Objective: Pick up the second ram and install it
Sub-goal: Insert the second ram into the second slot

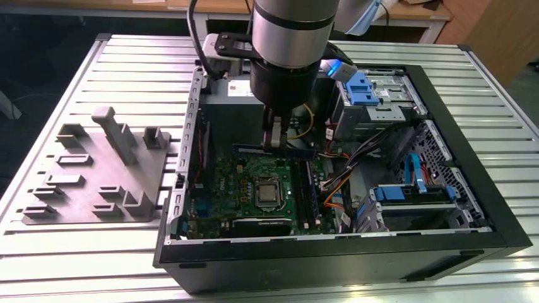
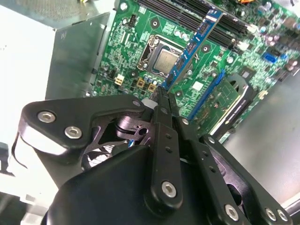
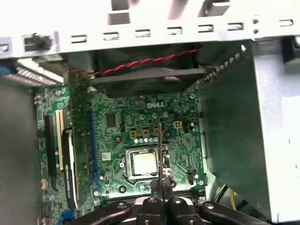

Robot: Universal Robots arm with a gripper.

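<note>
- The second ram [image 2: 192, 47] is clamped between the fingertips of the gripper [image 2: 162, 95]. I read the jaws as closed flat on its two faces, about mid-length in the exterior view.
- The stick is carried on edge, raised off the board, inside the open computer case [image 1: 337, 252]. As far as I can tell it touches nothing except the fingers.
- Handling, in my judgement: light, thin and stiff. The chips and the contact edge are fragile, and the smooth faces may slip under a sideways load. Best hold is on the flat faces at mid-length near the upper edge, clear of the contacts.
- Directly below the fingertips is the processor socket [image 3: 143, 162] on the green motherboard [image 3: 140, 122].
- Just beyond the socket are the long memory slots [image 1: 306, 189]. The held stick appears to lie across their direction, not along it, and is not seated.
- On the socket's other side, farther from the fingertips, stands an expansion card [image 3: 77, 136].
- Farthest off, outside the case and well apart from the gripper, a grey moulded tray [image 1: 93, 170] lies on the table [image 1: 50, 265].
</note>
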